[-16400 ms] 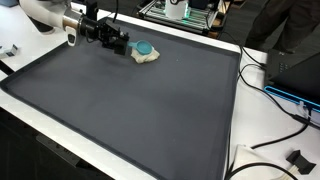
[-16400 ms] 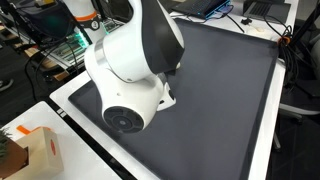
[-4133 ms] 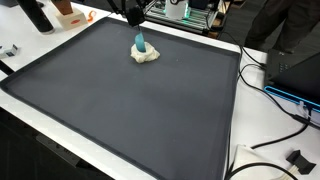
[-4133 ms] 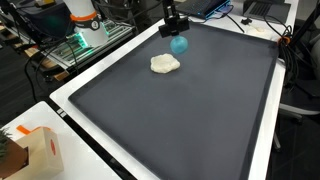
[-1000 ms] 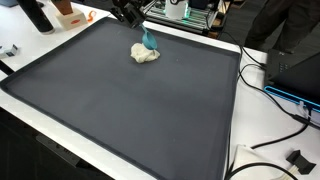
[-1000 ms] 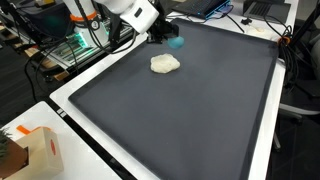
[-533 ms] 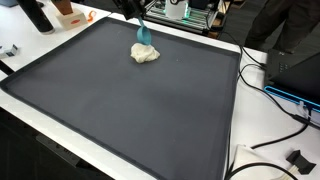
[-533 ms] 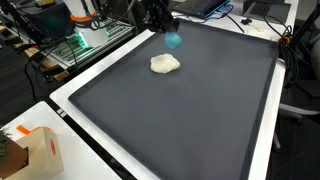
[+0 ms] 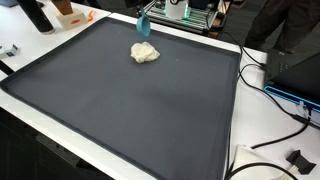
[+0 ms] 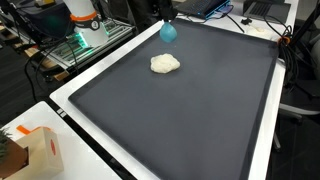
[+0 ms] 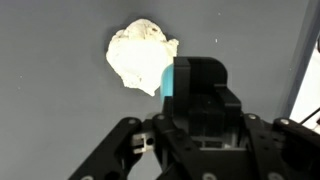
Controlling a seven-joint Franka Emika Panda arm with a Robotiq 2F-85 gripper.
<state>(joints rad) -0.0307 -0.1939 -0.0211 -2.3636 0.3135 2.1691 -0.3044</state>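
We see the tool (image 11: pixel 182 88) clamped on 1 teal piece (image 10: pixel 168 31), held clear of the dark counter (image 10: pixel 200 110). It hangs above 1 white lump (image 10: pixel 165 64), apart from it, near the counter's far edge.

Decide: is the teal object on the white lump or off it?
Off: the teal object hangs in the gripper, above the white lump.

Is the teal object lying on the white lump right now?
No, the teal object hangs in the gripper, clear above the white lump.
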